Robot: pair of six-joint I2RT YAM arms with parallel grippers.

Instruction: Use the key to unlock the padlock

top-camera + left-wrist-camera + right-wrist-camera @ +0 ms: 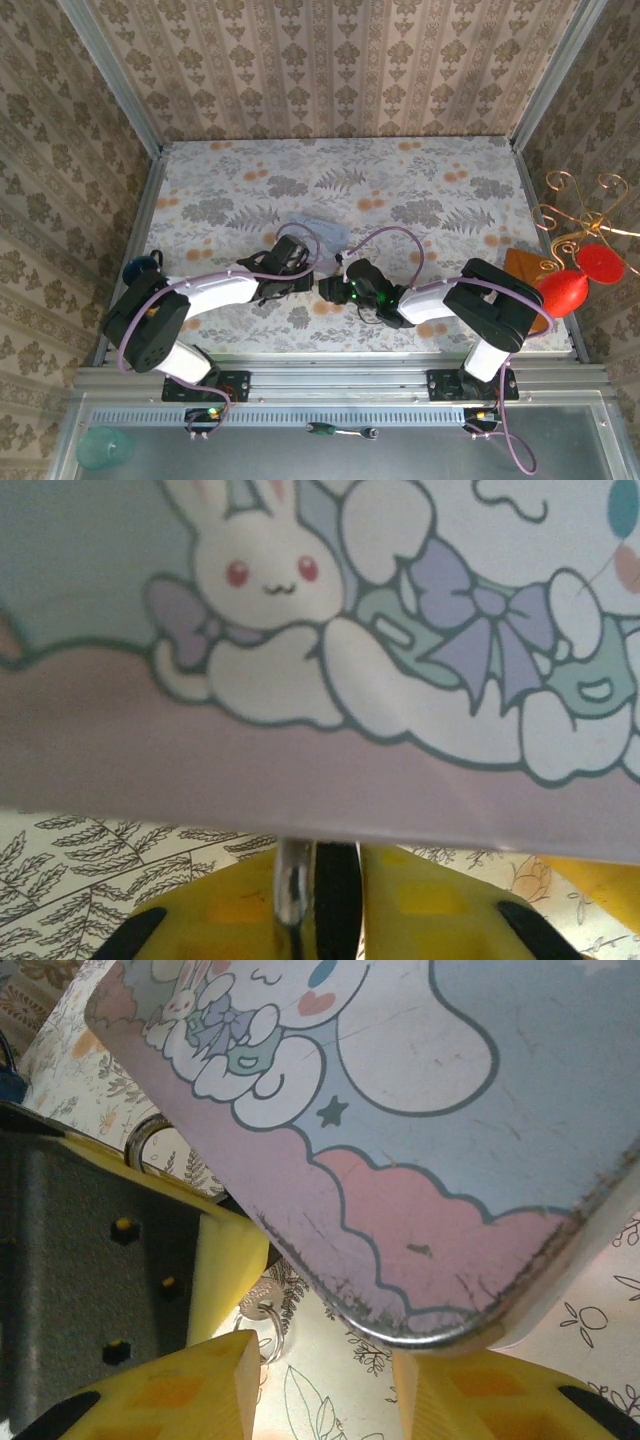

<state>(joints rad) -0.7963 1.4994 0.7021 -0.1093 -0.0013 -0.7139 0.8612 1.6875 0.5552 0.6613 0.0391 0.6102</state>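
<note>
- While the left fingers (430, 905) sit nearly together on a thin black-and-metal piece, which I take for the padlock (336, 890), nothing reads as unlocked.
- Padlock sits between the two arms, toward 6 o'clock on the tabletop (450, 170), just at 6 o'clock of the cartoon tin (450, 1110).
- Right fingers (180, 1395) are apart with nothing between them; a key ring (266, 1322) sits at their 12 o'clock, beside the left arm's finger.
- Key blade: can't make it out, so can't tell if it's inserted.
- My read: padlock pickup done; insertion, turn and shackle release remain.
</note>
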